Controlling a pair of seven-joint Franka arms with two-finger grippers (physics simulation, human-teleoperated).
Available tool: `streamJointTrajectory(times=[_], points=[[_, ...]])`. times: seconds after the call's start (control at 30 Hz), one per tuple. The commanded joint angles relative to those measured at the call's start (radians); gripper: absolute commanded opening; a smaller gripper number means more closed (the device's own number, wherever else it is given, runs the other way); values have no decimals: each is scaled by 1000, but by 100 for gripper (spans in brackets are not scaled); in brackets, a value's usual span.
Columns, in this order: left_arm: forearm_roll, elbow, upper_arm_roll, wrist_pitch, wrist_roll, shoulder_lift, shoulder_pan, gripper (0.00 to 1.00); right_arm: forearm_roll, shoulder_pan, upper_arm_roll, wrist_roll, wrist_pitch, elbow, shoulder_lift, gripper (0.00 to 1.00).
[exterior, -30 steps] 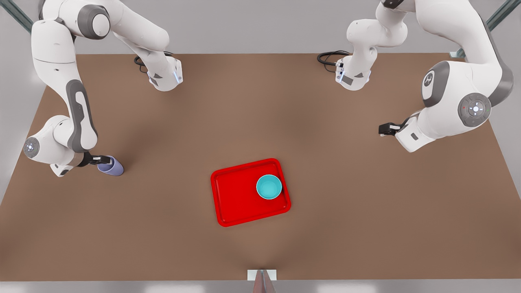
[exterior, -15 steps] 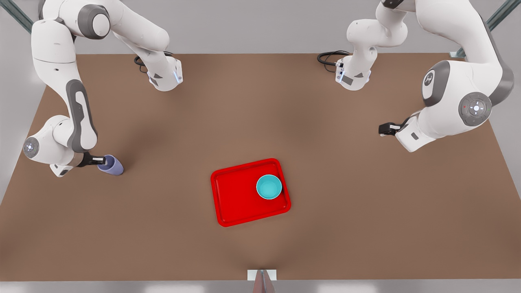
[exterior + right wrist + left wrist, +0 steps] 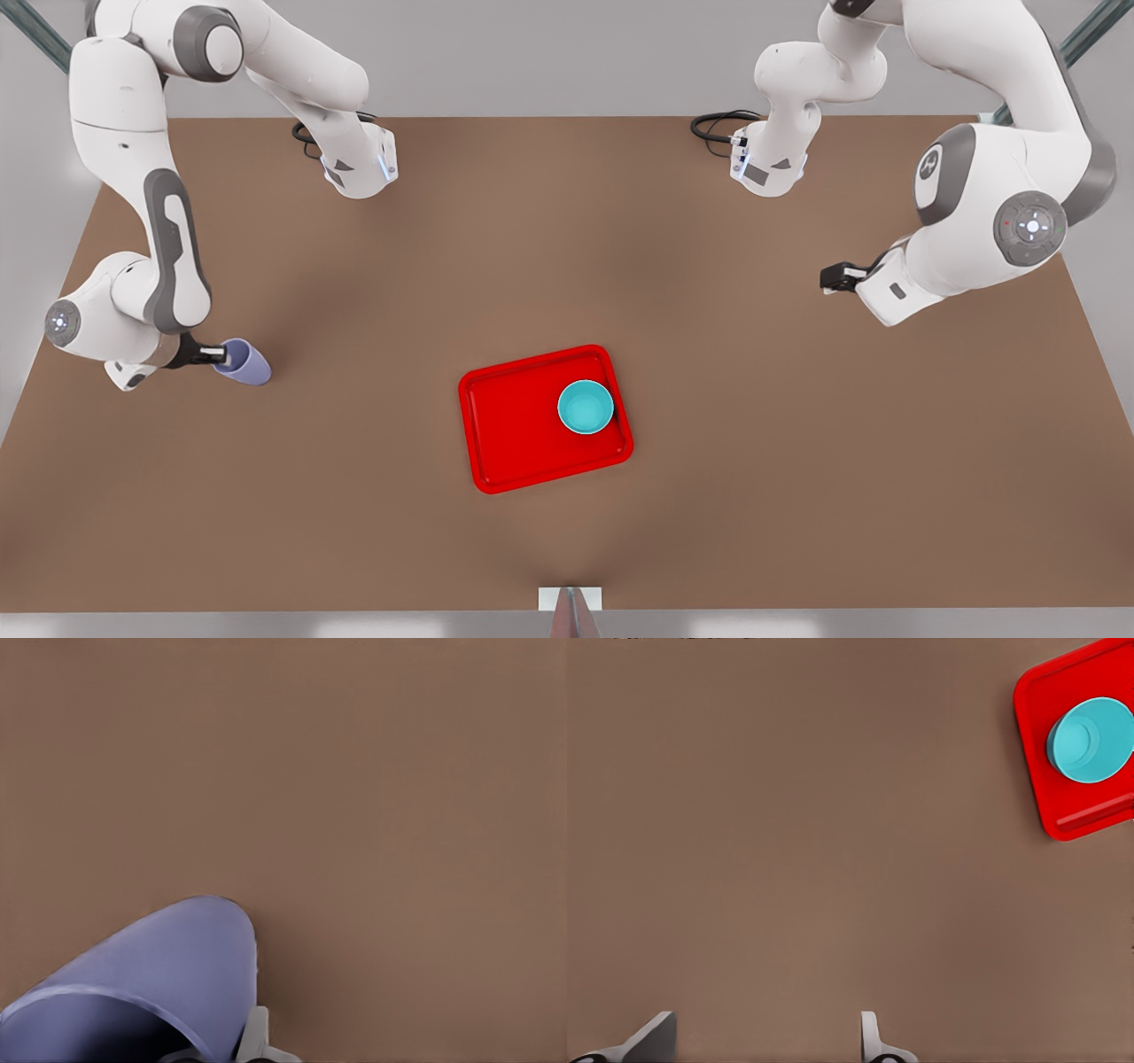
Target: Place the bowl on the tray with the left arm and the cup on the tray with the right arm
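Bowl sits in tray; cup outside.

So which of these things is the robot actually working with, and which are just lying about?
Part of the job:
- bowl, already on the tray
- cup, at the right gripper
- left gripper, open, waiting aside

Just there:
- table
- black cables

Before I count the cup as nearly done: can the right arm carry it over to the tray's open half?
Probably yes. The right gripper has a finger at the cup rim, bare table lies between, and the tray is free beside the bowl.
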Motion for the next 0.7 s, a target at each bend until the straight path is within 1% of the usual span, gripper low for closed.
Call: streamJointTrajectory(times=[0.0, 0.07, 0.13, 0.27, 0.3, 0.37, 0.4, 0.47, 0.57, 0.63, 0.67], points=[[-1, 0, 0, 0, 0, 0, 2, 100, -12, 13, 0, 30, -18, 5, -7, 21], [0, 0, 2, 3, -2, 5, 2, 100, -12, 80, 1, 156, -109, 66, -19, 21], [-1, -2, 2, 2, -2, 6, 2, 100, -12, 111, 3, 210, -123, 68, -38, 21], [0, 0, 3, 0, -3, 3, 2, 100, -7, 231, 3, 345, -172, 120, -47, 21], [0, 0, 3, 0, -3, 3, 2, 100, -5, 260, 12, 380, -175, 133, -42, 21], [0, 0, 3, 0, -2, 3, 2, 100, -5, 260, 81, 438, -173, 163, -28, 21], [0, 0, 3, -2, -2, 3, 2, 100, -7, 270, 118, 503, -181, 189, -15, 21], [0, 0, 3, -3, 0, 0, 2, 100, -7, 344, 120, 601, -181, 221, -1, 21], [0, 0, 3, -3, -2, -2, 2, 100, -4, 470, 121, 759, -186, 339, 68, 21], [0, 0, 3, -3, -2, -2, 2, 100, 44, 504, 141, 803, -186, 403, 111, 21], [0, 0, 3, -3, -2, -2, 2, 100, 44, 547, 143, 874, -184, 428, 133, 21]])
